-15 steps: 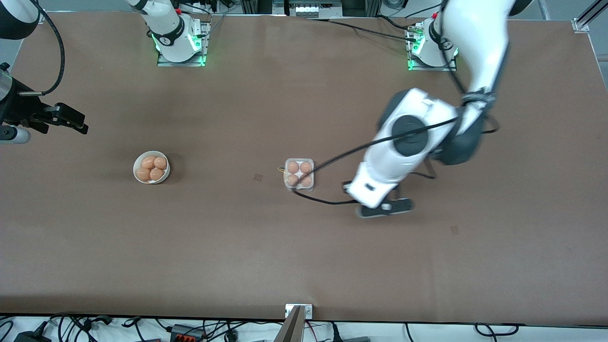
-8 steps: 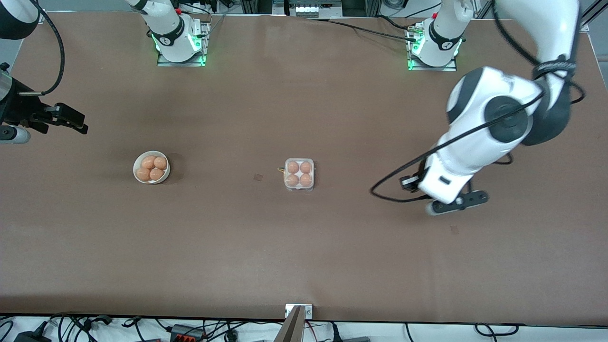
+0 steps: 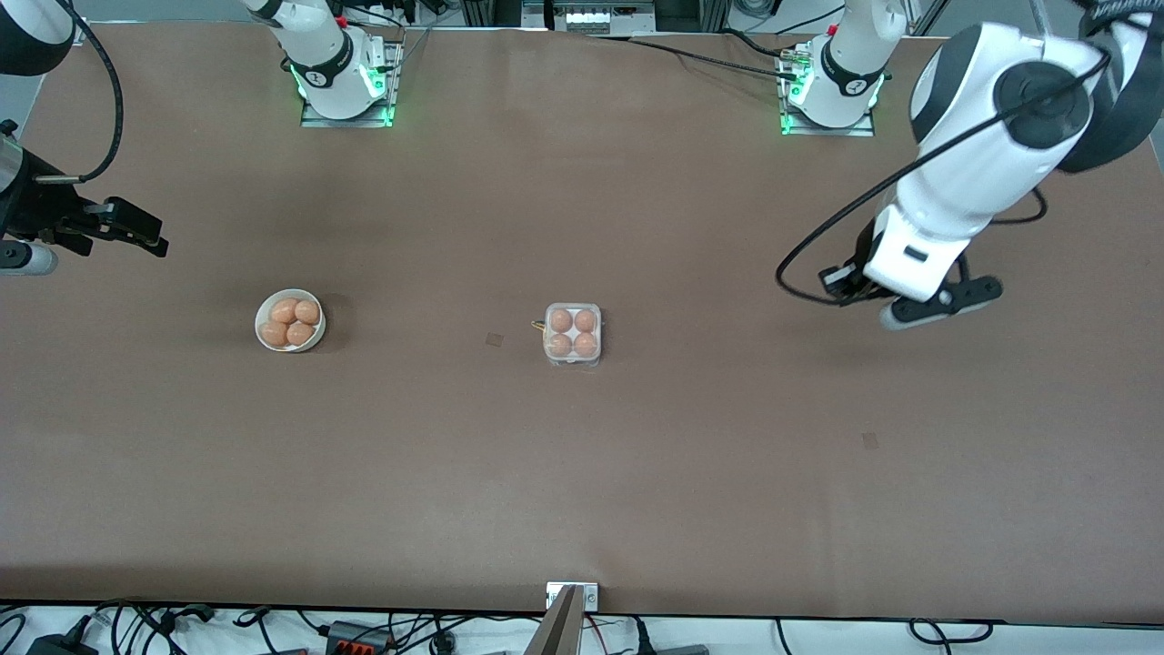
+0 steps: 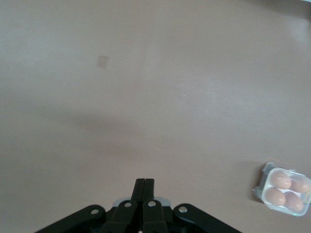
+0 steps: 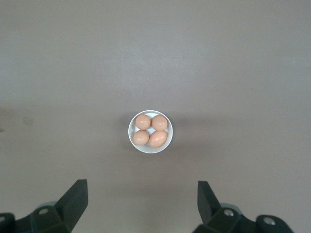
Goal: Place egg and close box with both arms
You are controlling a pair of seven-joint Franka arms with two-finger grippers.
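- We find the egg carton (image 3: 572,334) mid-table, lid down over four eggs.
- We note the left gripper (image 4: 144,186), fingers pressed together, over bare table, well apart from the carton.
- We log the right gripper (image 5: 142,194) spread wide, waiting above the bowl of eggs (image 5: 150,131).

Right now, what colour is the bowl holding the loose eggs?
White; the bowl shows best in the right wrist view.

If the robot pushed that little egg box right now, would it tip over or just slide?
Probably it would slide. The box sits low and flat on the smooth table, its lid looks shut, and four eggs fill its cups. It looks like thin clear plastic, so a hard push might dent it. Both grippers are away from it.
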